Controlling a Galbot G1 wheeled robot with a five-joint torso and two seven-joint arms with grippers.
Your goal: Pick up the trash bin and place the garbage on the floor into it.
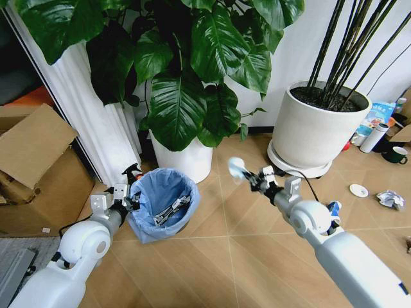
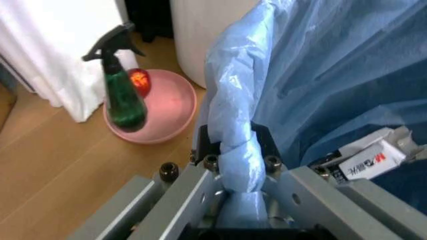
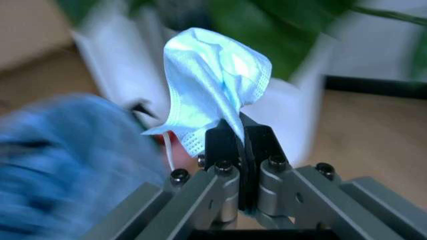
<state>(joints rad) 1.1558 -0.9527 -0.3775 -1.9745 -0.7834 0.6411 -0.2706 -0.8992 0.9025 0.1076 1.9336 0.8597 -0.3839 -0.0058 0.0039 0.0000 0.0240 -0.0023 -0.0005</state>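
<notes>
Left claw clamped on the trash bin liner rim, right claw pinching a crumpled face mask just short of it, so could easily flutter down outside if dropped early.

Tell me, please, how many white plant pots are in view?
2. One white pot stands behind the trash bin under the broad-leaved plant; the larger white pot stands farther right on a round base. Others may be hidden.
</notes>
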